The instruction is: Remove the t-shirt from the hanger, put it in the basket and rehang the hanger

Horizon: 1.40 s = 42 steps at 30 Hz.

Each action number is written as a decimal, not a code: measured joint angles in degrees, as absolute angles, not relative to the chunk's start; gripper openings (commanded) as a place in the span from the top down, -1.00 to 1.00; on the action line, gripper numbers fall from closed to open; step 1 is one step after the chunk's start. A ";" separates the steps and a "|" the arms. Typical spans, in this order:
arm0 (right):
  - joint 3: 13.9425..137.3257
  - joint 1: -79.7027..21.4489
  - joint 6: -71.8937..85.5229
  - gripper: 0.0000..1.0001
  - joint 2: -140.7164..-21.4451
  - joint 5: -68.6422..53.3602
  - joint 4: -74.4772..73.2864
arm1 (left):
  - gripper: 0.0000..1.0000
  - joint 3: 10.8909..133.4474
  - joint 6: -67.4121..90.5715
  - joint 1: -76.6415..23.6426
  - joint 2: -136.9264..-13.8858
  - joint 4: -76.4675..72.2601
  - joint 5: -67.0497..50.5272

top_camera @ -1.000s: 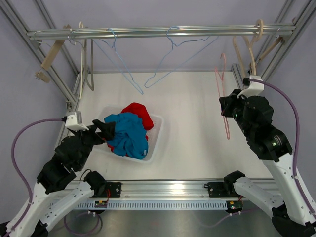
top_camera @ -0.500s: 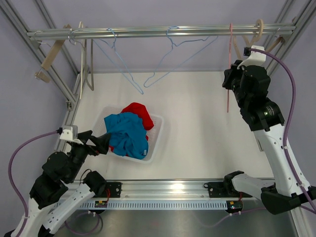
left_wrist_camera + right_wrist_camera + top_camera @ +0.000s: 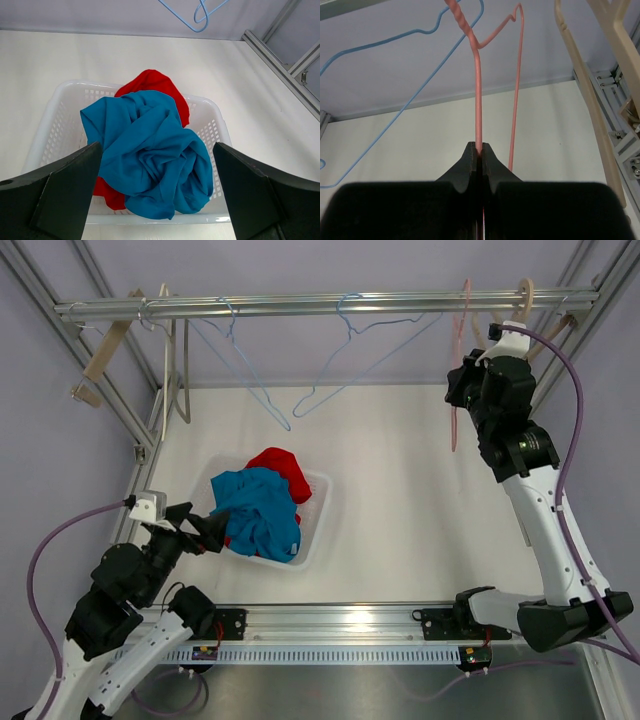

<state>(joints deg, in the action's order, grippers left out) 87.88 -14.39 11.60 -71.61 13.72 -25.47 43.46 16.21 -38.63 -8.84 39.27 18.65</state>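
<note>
A blue t-shirt (image 3: 258, 512) lies crumpled on a red t-shirt (image 3: 281, 464) in a white basket (image 3: 322, 502) on the table's left. No garment hangs on any hanger. My left gripper (image 3: 208, 531) is open and empty, just off the basket's near left side; in the left wrist view (image 3: 156, 150) its fingers frame the blue t-shirt (image 3: 150, 145). My right gripper (image 3: 462, 392) is shut on the bare pink wire hanger (image 3: 455, 420), held high with its hook at the rail (image 3: 320, 306). The right wrist view shows the jaws (image 3: 479, 147) pinching the pink wire (image 3: 477, 85).
Two blue wire hangers (image 3: 345, 355) hang from the rail's middle. Wooden hangers (image 3: 172, 360) hang at the left end and beige ones (image 3: 515, 315) at the right, close to my right gripper. Frame posts (image 3: 110, 390) run along both sides.
My right arm has raised the pink hanger a little and brought it over to the rail. My left gripper has drawn back from the blue t-shirt toward the basket's near left side.
</note>
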 measured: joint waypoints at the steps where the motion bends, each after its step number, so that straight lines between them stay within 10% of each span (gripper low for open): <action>1: 86.98 -14.39 11.84 1.00 -71.33 13.45 -24.62 | -0.98 43.46 16.16 -38.28 -8.99 39.29 18.33; 11: 80.27 -14.35 13.89 0.89 -67.53 12.29 -19.70 | -0.98 43.46 15.88 -36.91 -9.13 39.13 16.36; 21: 78.59 -14.35 15.31 -0.99 -63.90 12.32 -22.87 | -0.98 43.46 15.90 -36.73 -10.66 38.98 15.92; 42: 58.17 -14.35 23.92 -0.99 -9.47 7.42 -35.03 | -0.98 48.99 18.74 -36.69 -5.32 39.38 15.33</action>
<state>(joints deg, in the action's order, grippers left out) 58.17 -14.35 23.92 -9.47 7.42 -35.03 48.99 18.74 -36.69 -5.32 39.38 15.33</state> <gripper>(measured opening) 0.993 0.988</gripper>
